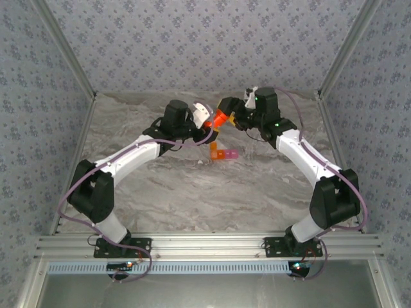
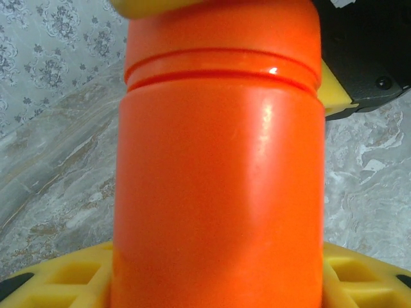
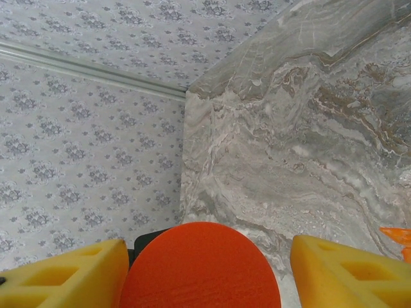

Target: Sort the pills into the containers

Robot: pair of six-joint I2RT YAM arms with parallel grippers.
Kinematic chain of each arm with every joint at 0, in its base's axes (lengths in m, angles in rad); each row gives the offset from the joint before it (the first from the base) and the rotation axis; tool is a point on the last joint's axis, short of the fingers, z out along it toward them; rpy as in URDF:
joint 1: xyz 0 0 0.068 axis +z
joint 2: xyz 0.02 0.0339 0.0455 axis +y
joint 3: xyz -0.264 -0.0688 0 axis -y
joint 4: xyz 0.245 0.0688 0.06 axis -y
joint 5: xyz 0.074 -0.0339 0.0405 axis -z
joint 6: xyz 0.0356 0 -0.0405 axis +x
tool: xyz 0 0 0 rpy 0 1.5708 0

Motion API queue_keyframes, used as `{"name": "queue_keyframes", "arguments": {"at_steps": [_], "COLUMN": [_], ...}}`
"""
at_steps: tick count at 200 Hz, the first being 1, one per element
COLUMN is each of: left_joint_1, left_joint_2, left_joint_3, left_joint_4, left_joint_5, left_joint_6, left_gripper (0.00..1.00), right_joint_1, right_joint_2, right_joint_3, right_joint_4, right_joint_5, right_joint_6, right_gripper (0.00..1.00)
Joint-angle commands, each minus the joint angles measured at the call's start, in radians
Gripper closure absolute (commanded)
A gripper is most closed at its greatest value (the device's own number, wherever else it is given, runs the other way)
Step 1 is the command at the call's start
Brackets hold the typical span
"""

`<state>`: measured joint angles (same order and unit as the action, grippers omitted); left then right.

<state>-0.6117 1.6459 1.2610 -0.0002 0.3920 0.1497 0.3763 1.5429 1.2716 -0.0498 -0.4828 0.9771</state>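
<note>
The tiny translucent pill box, a row of cells going from orange to pink, lies on the grey marbled tabletop near its middle. The left gripper pinches the round orange plastic bottle in its jaws. The right gripper has its jaws spread at both sides of the bottle's lid, a thin gap showing. Pale flowered wallpaper covers the three walls around
</note>
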Motion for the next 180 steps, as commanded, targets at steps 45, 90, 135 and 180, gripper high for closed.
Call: {"name": "queue_keyframes", "arguments": {"at_steps": [45, 90, 135, 180], "left_joint_1": [-0.004, 0.031, 0.05, 0.051], "left_joint_2": [0.002, -0.009, -0.008, 0.002], "left_joint_3": [0.047, 0.048, 0.051, 0.063], "left_joint_4": [0.028, 0.052, 0.089, 0.071], "left_joint_5": [0.045, 0.229, 0.374, 0.357], "left_joint_6": [-0.008, -0.103, -0.183, -0.172], "left_gripper": [1.0, 1.0, 1.0, 1.0], "right_joint_1": [0.003, -0.057, -0.1, -0.101], "right_joint_2": [-0.007, -0.033, -0.029, -0.013], "right_joint_3": [0.015, -0.07, -0.133, -0.129], "right_joint_4": [-0.02, 0.264, 0.431, 0.456], "right_joint_5": [-0.023, -0.184, -0.318, -0.32], "right_joint_6": [-0.062, -0.233, -0.24, -0.175], "right_gripper": [0.48, 0.52, 0.51, 0.4]}}
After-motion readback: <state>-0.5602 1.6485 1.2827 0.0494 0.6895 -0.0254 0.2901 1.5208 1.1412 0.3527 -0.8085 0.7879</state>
